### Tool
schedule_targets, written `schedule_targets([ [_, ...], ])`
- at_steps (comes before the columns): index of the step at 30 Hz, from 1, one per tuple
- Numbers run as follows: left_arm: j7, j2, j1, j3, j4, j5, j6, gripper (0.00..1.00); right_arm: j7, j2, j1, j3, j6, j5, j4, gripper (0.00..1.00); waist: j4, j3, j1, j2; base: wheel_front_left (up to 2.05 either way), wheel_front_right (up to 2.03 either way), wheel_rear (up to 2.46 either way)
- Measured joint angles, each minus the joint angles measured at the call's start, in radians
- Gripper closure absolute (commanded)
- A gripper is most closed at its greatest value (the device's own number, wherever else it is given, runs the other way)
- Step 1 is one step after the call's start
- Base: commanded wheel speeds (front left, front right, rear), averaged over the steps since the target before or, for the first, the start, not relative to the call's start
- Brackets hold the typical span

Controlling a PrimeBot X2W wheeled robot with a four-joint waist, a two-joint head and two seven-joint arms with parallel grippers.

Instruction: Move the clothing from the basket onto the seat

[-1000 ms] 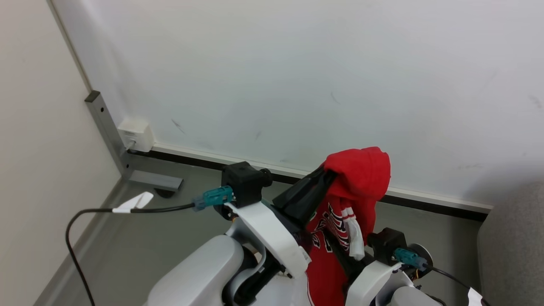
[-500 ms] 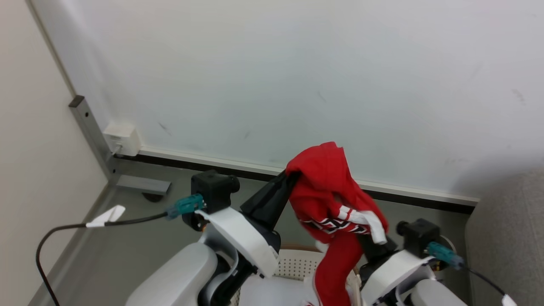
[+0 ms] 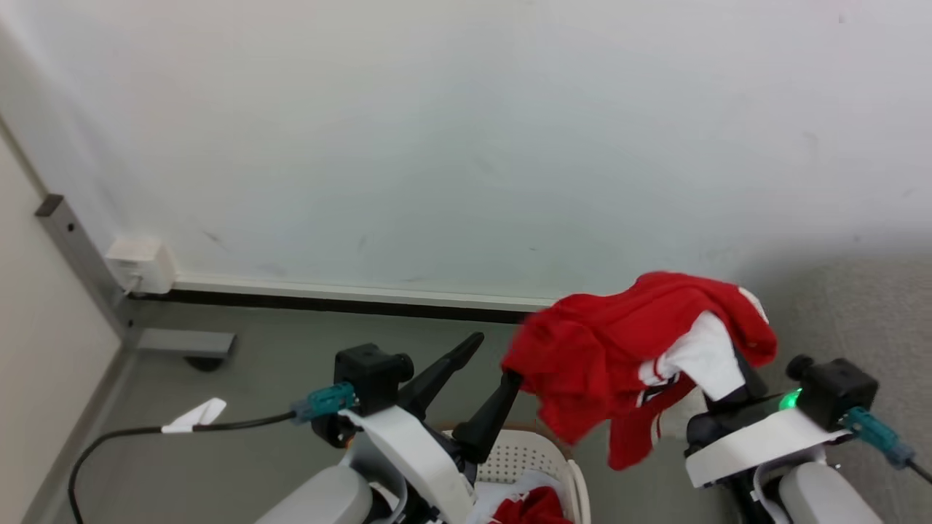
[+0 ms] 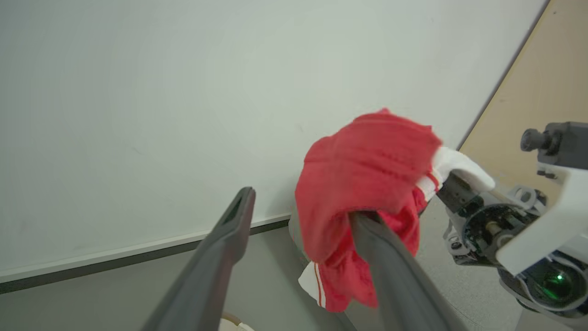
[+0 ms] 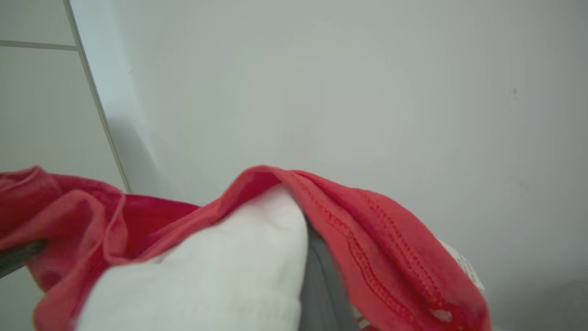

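Clothing (image 3: 619, 349) hung at 4 o'clock, bunched over right gripper (image 3: 737, 386), which was clenched on it. Left gripper (image 3: 495, 356) spread wide, one finger (image 3: 502, 397) touching cloth. Risk: loose fold snagging that finger, or grip slipping, dropping it on floor (image 3: 648, 487) between basket (image 3: 575, 480) at 6 and seat (image 3: 859, 313) at 3.

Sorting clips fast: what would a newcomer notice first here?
A red garment hangs in mid-air at the head view's right, draped over the shut right end effector, its edge touching one finger of the open left end effector. Below, the white basket holds more red cloth.
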Motion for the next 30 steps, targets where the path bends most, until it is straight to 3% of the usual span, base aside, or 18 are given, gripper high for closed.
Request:
schedule_targets([
  [16, -0.049, 0.016, 0.02, -0.031, 0.03, 0.04, -0.004, 0.0, 0.0, -0.091, 0.031, -0.101, 0.0, -0.044, -0.137, 1.0, -0.238, 0.02, 0.0, 0.0, 0.0, 0.0, 0.0],
  [30, -0.089, 0.025, 0.005, -0.057, 0.087, 0.108, -0.021, 0.0, 0.0, -0.114, 0.075, -0.133, 0.0, -0.04, -0.175, 1.0, -0.45, 0.038, -0.0001, 0.0, 0.0, 0.0, 0.0],
])
